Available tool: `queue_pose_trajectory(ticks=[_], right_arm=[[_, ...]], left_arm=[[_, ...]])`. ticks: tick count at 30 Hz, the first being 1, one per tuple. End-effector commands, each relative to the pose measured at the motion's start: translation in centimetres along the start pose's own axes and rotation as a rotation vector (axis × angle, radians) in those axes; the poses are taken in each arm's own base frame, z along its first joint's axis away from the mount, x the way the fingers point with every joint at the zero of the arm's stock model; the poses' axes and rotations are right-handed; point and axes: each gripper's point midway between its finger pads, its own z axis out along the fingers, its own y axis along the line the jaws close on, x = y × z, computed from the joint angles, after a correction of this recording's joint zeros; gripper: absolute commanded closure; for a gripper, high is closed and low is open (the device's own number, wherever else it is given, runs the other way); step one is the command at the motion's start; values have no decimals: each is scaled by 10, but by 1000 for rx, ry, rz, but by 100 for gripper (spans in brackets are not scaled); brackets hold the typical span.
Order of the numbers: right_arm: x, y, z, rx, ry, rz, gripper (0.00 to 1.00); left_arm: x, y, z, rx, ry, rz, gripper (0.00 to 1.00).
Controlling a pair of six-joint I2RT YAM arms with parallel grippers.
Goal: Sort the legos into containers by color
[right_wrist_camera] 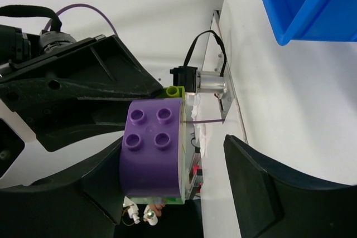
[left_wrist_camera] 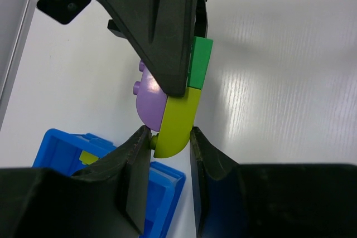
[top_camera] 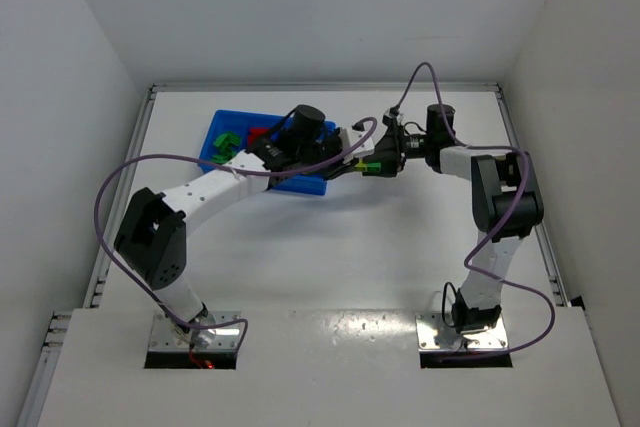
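Note:
A clump of legos hangs above the table between the two arms, right of the blue tray (top_camera: 222, 125). It joins a yellow-green rounded brick (left_wrist_camera: 175, 121), a purple brick (left_wrist_camera: 149, 101) and a green brick (left_wrist_camera: 199, 62). My left gripper (left_wrist_camera: 170, 137) is shut on the yellow-green brick. My right gripper (right_wrist_camera: 175, 143) straddles the purple brick (right_wrist_camera: 153, 149): one finger lies against it and the other finger (right_wrist_camera: 259, 185) stands well apart. In the top view the clump (top_camera: 372, 165) sits where both grippers meet. Green (top_camera: 225, 144) and red (top_camera: 262, 134) legos lie in the tray's containers.
The tray's near corner (left_wrist_camera: 162, 193) lies below my left fingers, and its edge (right_wrist_camera: 312, 9) shows at the right wrist view's top right. Purple cables loop over both arms. A metal rail (top_camera: 520, 147) lines the table's right side.

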Motion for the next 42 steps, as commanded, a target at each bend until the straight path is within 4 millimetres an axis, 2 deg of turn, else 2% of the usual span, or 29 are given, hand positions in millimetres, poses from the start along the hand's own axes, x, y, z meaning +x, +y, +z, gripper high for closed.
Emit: queue_pose_trajectory(ticks=[1, 6, 9, 10, 16, 19, 22, 23, 25, 28, 29, 33, 34, 35, 37, 38, 40, 41, 42], right_arm=[[-1, 22, -4, -48, 58, -73, 33], [-2, 23, -4, -47, 58, -63, 48], [-3, 26, -4, -53, 65, -64, 67], [-3, 26, -4, -53, 65, -64, 69], [-6, 30, -4, -53, 65, -76, 71], [-10, 31, -4, -53, 65, -63, 56], [-12, 30, -4, -53, 65, -55, 55], [-14, 32, -4, -53, 65, -64, 48], [-14, 32, -4, -53, 65, -53, 44], [-12, 30, -4, -53, 66, -44, 61], [-12, 30, -4, -53, 66, -44, 72], [-10, 32, -4, -53, 65, -64, 97], [-10, 32, -4, -53, 65, -64, 100], [-12, 30, -3, -46, 56, -64, 100], [-17, 30, -3, -40, 48, -73, 100], [-26, 27, -5, -23, 17, -79, 100], [-41, 25, -7, -8, -12, -97, 100], [-52, 30, -10, 5, -39, -127, 100], [-59, 26, -14, 13, -59, -127, 100]], left_arm=[[-33, 7, 2, -13, -88, 44, 84], [-30, 6, 5, -9, -81, 31, 84], [-30, 6, 5, -9, -81, 31, 84], [-30, 6, 5, -9, -81, 31, 84], [-31, 4, 5, -1, -85, 31, 84], [-27, 3, 8, 4, -78, 28, 84], [-27, 3, 8, 4, -78, 28, 84], [-28, 2, 8, 12, -83, 28, 84], [-28, 2, 8, 12, -83, 28, 84], [-28, 2, 8, 12, -83, 28, 84], [-28, 2, 8, 12, -83, 28, 84], [-23, 1, 8, 8, -71, 24, 84], [-28, 0, 6, 17, -85, 28, 84], [-27, -8, 8, 39, -85, 28, 84], [-25, -9, 6, 40, -83, 37, 84], [-29, -17, 8, 60, -92, 43, 84], [-22, -33, 10, 91, -78, 52, 84], [-26, -44, 9, 114, -90, 71, 84], [-23, -47, 7, 117, -85, 69, 84]])
